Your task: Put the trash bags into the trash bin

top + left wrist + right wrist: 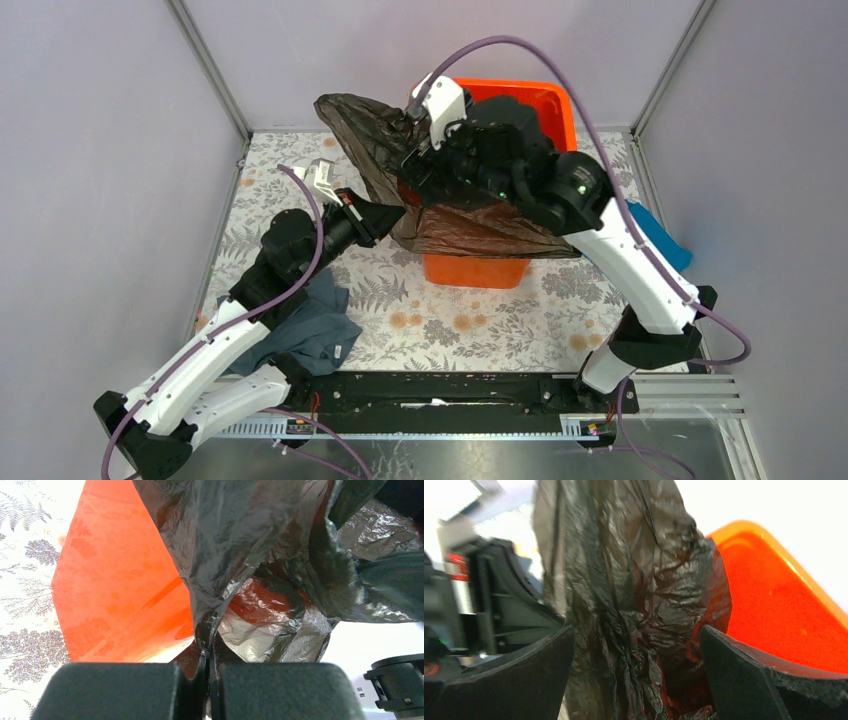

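Tightly, the left hand pinches the trash bag, while the right hand gapes wide around its film.

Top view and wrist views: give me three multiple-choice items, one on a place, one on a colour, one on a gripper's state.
1. Where does the grey-blue cloth lie?
A on the table, nearer than the bin and to its left
B inside the bin
C draped over the right arm

2. What colour is the bin?
A green
B orange
C white

3. How does the left gripper stand?
A wide open, holding nothing
B shut on the black bag
C shut on a cloth

Answers: 1 A, the top view shows it flat on the patterned tabletop; 2 B, its wall shows bright orange; 3 B, the left wrist view shows film pinched between closed fingers.
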